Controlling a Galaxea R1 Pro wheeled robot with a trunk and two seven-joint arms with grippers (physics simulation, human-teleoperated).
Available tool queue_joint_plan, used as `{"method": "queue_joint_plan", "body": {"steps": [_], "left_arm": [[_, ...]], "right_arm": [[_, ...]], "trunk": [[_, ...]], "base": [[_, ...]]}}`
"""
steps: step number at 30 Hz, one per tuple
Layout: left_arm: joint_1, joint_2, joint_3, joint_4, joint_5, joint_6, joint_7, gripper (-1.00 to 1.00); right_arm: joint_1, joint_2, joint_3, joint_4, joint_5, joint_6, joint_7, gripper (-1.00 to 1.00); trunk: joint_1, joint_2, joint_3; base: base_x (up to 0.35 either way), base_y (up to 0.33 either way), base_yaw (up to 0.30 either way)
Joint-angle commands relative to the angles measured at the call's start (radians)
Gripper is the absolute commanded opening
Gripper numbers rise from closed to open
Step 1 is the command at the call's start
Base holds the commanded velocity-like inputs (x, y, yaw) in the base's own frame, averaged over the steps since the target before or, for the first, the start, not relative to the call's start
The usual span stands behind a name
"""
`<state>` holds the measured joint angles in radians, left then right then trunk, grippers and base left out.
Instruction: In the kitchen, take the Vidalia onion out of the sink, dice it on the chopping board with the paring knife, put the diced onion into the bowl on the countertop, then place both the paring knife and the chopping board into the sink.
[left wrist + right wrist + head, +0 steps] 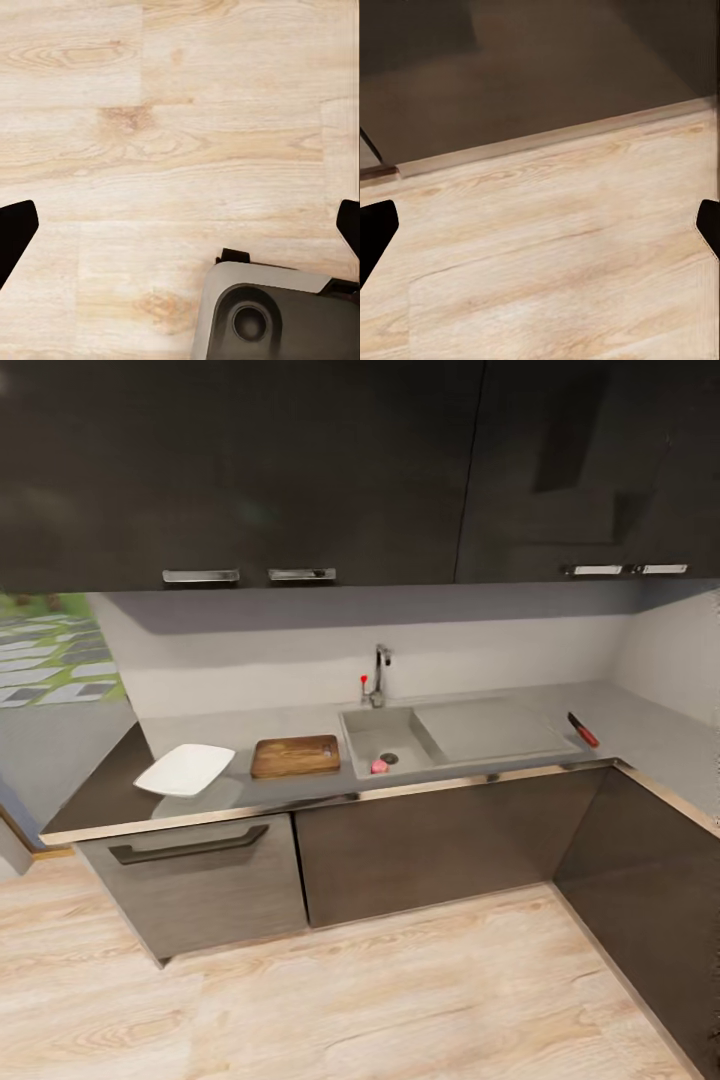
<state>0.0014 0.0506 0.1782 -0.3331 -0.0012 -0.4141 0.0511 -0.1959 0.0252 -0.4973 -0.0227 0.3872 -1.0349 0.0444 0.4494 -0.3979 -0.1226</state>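
The approach is judged still in hand; nothing has been picked up. The onion (379, 765) lies in the sink (400, 722) beside the drain. Both grippers, left (180, 225) and right (540, 225), are seen spread wide and empty above the floor (350, 1000). Next, the counter (300, 722) must be neared and 1 arm lowered into the basin.
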Motion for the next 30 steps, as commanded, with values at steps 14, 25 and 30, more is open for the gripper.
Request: {"method": "queue_joint_plan", "body": {"steps": [14, 25, 30], "left_arm": [[0.0, 0.0, -0.011, -0.001, 0.0, -0.002, 0.003, 1.0], [0.0, 0.0, -0.014, -0.001, 0.0, -0.002, 0.004, 1.0], [0.0, 0.0, -0.014, -0.001, 0.001, -0.002, 0.004, 1.0]], "right_arm": [[0.0, 0.003, -0.007, 0.0, 0.004, -0.003, 0.005, 1.0], [0.0, 0.004, -0.007, 0.0, 0.004, -0.003, 0.005, 1.0], [0.0, 0.004, -0.007, 0.0, 0.004, -0.003, 0.005, 1.0]], "trunk": [[0.001, -0.002, -0.002], [0.001, -0.002, -0.002], [0.001, -0.002, -0.002]], "base": [[0.002, -0.324, 0.024], [0.0, -0.329, 0.011], [0.0, -0.322, 0.134]]}}
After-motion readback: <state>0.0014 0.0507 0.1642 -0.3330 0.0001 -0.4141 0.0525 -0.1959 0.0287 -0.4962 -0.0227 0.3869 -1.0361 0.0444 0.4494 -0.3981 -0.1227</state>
